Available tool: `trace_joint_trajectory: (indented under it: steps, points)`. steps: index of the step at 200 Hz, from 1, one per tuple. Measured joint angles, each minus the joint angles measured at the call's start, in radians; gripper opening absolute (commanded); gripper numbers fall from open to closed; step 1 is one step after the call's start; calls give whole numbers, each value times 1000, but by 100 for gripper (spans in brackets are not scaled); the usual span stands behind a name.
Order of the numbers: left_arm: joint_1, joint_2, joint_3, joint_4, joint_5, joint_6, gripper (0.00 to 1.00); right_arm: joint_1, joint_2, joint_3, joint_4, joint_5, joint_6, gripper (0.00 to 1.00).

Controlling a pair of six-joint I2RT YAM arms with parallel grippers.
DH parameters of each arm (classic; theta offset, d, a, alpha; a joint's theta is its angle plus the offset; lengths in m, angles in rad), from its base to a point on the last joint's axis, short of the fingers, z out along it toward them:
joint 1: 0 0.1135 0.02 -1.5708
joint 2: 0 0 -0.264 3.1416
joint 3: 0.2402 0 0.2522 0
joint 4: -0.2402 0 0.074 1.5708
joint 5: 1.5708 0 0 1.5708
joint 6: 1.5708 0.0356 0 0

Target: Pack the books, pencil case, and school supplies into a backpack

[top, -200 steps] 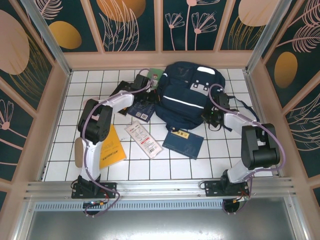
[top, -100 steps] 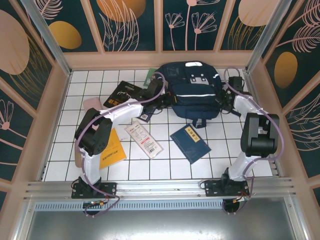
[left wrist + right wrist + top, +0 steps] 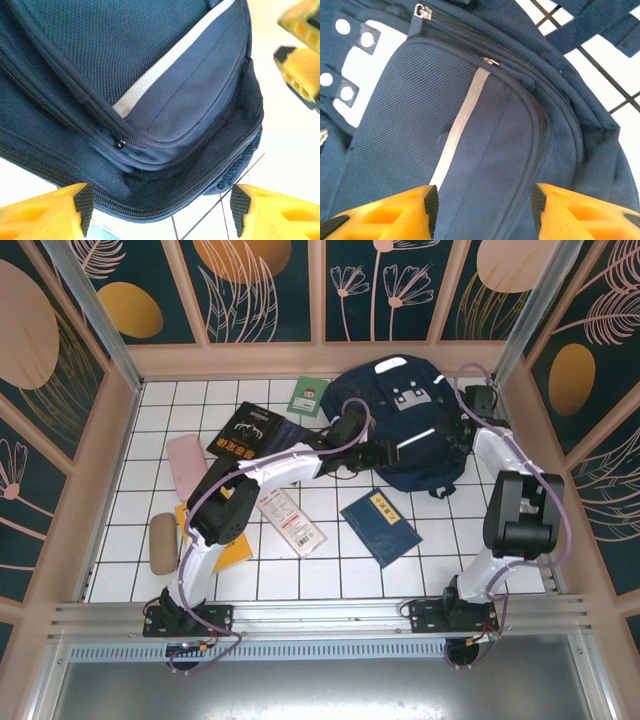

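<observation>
The navy backpack point(image 3: 400, 420) lies at the back right, front patches up. My left gripper point(image 3: 368, 452) is at its near-left edge, open; in the left wrist view the backpack's zippered rim point(image 3: 165, 200) runs between the spread fingers point(image 3: 50, 212) of that gripper point(image 3: 160, 210), ungripped. My right gripper point(image 3: 456, 435) is at the bag's right side, open over the striped pocket point(image 3: 470, 125), midpoint point(image 3: 482, 212). On the tiles lie a black book point(image 3: 245, 433), a green book point(image 3: 308, 396), a navy book point(image 3: 380, 526), a yellow-orange book point(image 3: 235, 548) partly under my left arm, the pink pencil case point(image 3: 186, 465) and the white school supplies packet point(image 3: 288, 518).
A tan oblong object point(image 3: 162, 543) lies at the near left. Wooden walls point(image 3: 320, 358) box in the tiled floor on three sides. A dark strap point(image 3: 600, 20) trails off the bag toward the right wall. The other gripper's yellow fingers point(image 3: 300, 65) show beyond the bag.
Both grippers, shut a moment ago, have opened. The backpack has turned and shifted toward the back right, and my left arm has reached further right along its near edge.
</observation>
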Motion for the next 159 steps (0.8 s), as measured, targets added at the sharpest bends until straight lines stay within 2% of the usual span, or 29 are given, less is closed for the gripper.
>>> trace_joint_trajectory:
  steps: [30,53,70,106,147,159]
  points:
    - [101,-84,-70,-3,-1,17,65,30,-118,-55,4,-12,-13,52]
    - [208,-122,-97,0,-18,37,61,100,-165,-90,11,-30,-26,48]
    - [250,-121,-102,5,-28,53,59,156,-177,-115,20,-42,-31,47]
    - [261,-47,-77,21,-22,77,53,294,-185,-164,61,-58,-37,46]
    - [262,153,69,20,13,82,55,370,-164,-209,114,-84,-21,44]
    - [264,204,118,9,26,81,52,386,-142,-224,126,-89,-15,44]
